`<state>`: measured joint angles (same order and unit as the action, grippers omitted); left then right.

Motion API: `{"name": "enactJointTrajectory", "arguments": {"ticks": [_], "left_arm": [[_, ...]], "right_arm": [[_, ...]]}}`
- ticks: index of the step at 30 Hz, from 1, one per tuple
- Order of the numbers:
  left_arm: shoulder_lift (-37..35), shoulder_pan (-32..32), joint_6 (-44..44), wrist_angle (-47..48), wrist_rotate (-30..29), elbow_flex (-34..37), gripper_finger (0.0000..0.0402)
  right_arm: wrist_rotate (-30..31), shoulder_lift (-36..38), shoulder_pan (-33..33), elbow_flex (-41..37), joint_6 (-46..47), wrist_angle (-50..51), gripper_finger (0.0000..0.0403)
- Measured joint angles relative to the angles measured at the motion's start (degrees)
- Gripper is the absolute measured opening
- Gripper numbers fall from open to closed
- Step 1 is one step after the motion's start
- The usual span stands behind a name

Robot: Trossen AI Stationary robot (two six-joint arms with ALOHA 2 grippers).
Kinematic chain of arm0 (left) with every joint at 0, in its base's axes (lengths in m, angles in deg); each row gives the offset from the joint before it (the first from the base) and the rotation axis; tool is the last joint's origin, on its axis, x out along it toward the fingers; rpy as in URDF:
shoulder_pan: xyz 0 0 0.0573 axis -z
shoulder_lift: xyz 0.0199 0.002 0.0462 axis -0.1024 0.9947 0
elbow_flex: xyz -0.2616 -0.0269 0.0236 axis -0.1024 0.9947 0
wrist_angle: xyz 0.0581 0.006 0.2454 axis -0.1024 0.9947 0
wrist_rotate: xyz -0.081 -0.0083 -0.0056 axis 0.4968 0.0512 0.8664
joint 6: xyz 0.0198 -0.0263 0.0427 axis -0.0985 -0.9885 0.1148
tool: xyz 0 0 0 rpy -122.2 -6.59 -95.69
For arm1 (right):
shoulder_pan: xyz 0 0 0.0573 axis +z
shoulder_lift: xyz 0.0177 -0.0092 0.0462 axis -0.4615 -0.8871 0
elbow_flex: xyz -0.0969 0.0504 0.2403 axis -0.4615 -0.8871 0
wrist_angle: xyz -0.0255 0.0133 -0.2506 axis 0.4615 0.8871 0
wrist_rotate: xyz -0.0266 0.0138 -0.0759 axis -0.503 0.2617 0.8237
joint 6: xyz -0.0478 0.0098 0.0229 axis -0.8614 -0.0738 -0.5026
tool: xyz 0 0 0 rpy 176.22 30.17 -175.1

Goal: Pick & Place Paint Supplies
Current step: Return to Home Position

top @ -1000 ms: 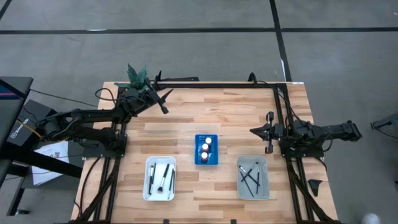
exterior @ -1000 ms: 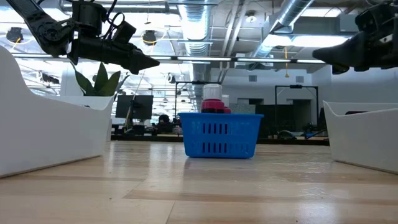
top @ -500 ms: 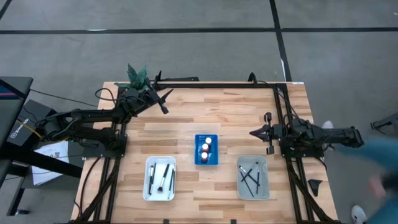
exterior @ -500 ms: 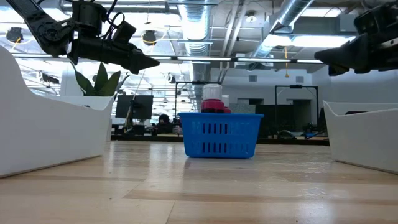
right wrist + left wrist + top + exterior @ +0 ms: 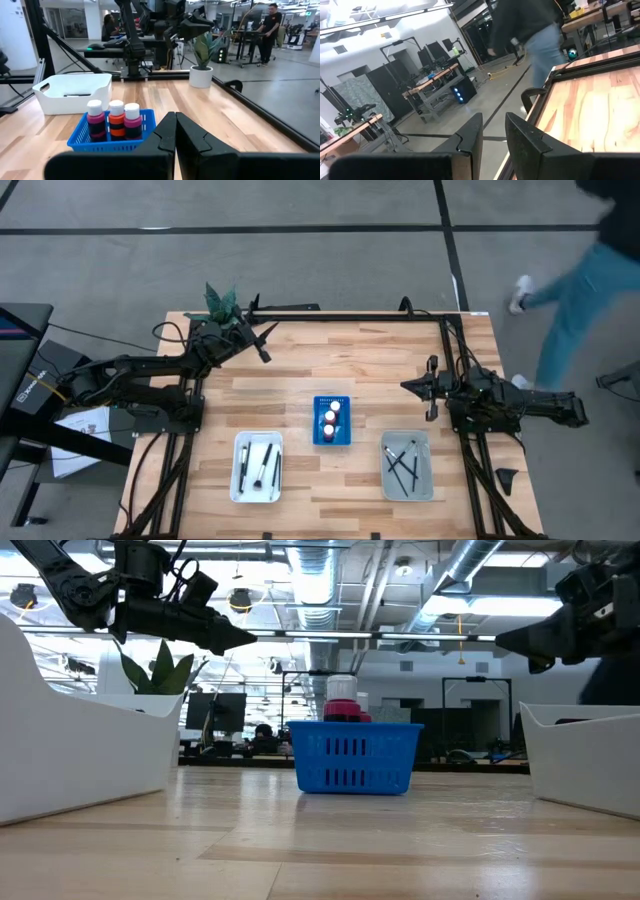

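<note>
Right jaws shut, left jaws ajar; 3 bottles (image 5: 116, 120).

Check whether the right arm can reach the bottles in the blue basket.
Probably yes: the right gripper hangs above the table beside the basket, nothing lies between, and the bottles stand uncovered.

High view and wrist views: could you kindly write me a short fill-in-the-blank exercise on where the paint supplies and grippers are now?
The blue square plastic basket holds ___ small white-capped paint bottles. The crossed thin dark brushes lie in the ___ rectangular tray. The right gripper hovers above the wooden table with its fingers ___. The left gripper hangs near a green potted ___.
Missing words: three; grey; shut; plant.
</note>
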<state>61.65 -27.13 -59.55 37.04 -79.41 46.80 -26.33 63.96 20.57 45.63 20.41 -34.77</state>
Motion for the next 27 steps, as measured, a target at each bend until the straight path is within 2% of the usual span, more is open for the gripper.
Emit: {"name": "enactJointTrajectory", "arguments": {"ticks": [5,8,11,14,17,20,23,27], "left_arm": [[0.0,2.5,0.0,-1.0,0.0,0.0,0.0070],[0.0,4.8,0.0,-1.0,0.8,-0.4,0.0041],[-0.6,7.0,-1.4,3.8,7.3,-2.4,0.0007],[-2.5,8.5,-4.9,11.6,15.8,-5.6,0.0007],[-5.8,9.4,-7.9,16.0,18.9,-6.4,0.0001],[-10.5,10.4,-14.1,19.1,19.1,-3.8,0.0001],[-15.5,14.5,-17.6,18.7,17.6,1.7,0.0000],[-23.0,22.9,-20.1,13.1,6.3,10.3,0.0000]], "right_arm": [[0.3,0.1,0.0,-0.1,-0.7,-1.7,0.0000],[0.3,0.1,0.0,-0.1,-0.8,-2.0,0.0000],[0.3,0.1,0.0,-0.1,-0.9,-1.7,0.0000],[0.3,0.1,0.0,-0.1,-0.9,-1.7,0.0000],[0.3,0.1,0.0,-0.1,-0.9,-1.6,0.0000],[0.3,0.1,0.0,-0.1,-0.9,-1.6,0.0000],[0.3,0.1,0.0,-0.1,-0.9,-1.6,0.0000],[0.2,0.1,0.0,-0.1,-0.9,-1.6,0.0000]]}}
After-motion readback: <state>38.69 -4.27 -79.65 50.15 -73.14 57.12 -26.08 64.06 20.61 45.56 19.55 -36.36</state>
